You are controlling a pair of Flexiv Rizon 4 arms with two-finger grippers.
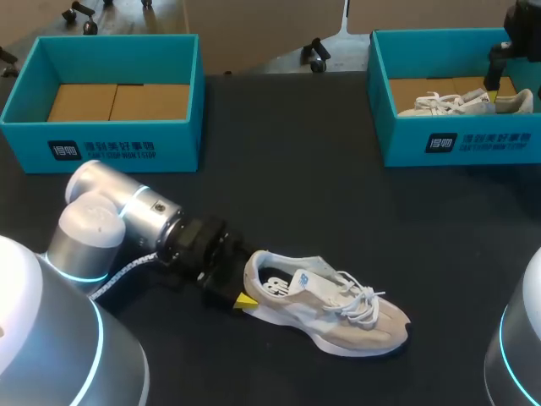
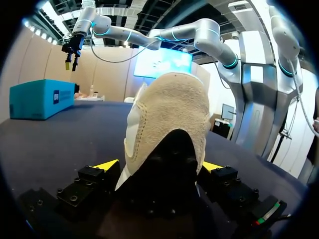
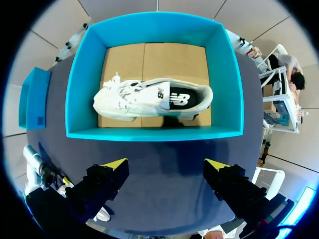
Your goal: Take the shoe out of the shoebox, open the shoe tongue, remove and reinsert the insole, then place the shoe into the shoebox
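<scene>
Sneaker point(image 1: 325, 309) likely light, upper soft, heel counter stiffest hold | left gripper point(image 2: 159, 166) clenched on sneaker's heel | right gripper point(image 3: 165, 164) released, well apart from sneaker

Gripper point(image 3: 166, 164) hangs over the dark table point(image 3: 164, 199) with its yellow-tipped fingers spread wide. Just ahead is a teal shoebox point(image 3: 154, 133), and a white shoe point(image 3: 149, 99) lies on its cardboard bottom, along the near wall. Another teal box point(image 3: 34, 99) sits off to the side.
</scene>
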